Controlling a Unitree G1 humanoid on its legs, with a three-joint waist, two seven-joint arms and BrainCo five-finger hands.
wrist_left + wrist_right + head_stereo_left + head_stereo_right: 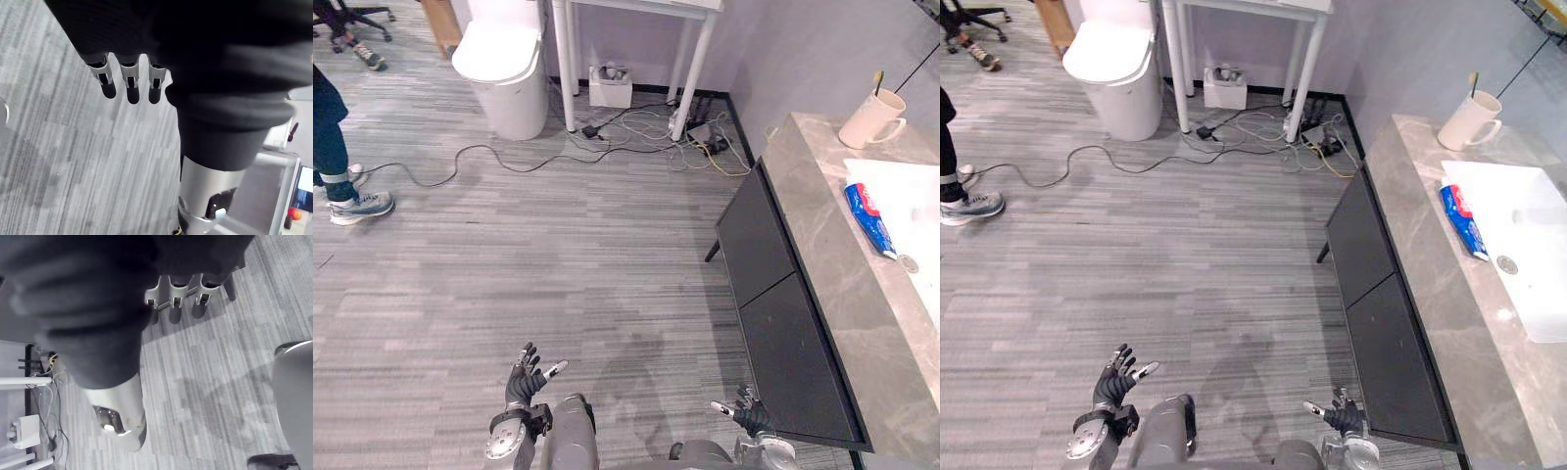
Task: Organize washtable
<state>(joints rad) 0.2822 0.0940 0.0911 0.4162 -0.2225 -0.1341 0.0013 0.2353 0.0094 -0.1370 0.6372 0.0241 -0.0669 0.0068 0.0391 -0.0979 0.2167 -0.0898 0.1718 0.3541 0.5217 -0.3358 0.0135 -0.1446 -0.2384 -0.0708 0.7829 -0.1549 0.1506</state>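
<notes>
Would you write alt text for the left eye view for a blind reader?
The robot's left hand and right hand hang open, empty, above grey plank floor. At right, a grey marble washtable holds a cream mug with a toothbrush and a blue toothpaste tube by its white sink.

A cream cup (871,119) with a toothbrush (878,81) stands upright, far on the washtable (822,264). A blue toothpaste tube (869,219) lies nearer, on the sink's (913,188) left edge.

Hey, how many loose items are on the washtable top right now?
3: a cream cup at the counter's far end, a toothbrush standing in it, a toothpaste tube lying at the sink's left edge. Counter's right side is cut off; more may be hidden.
</notes>
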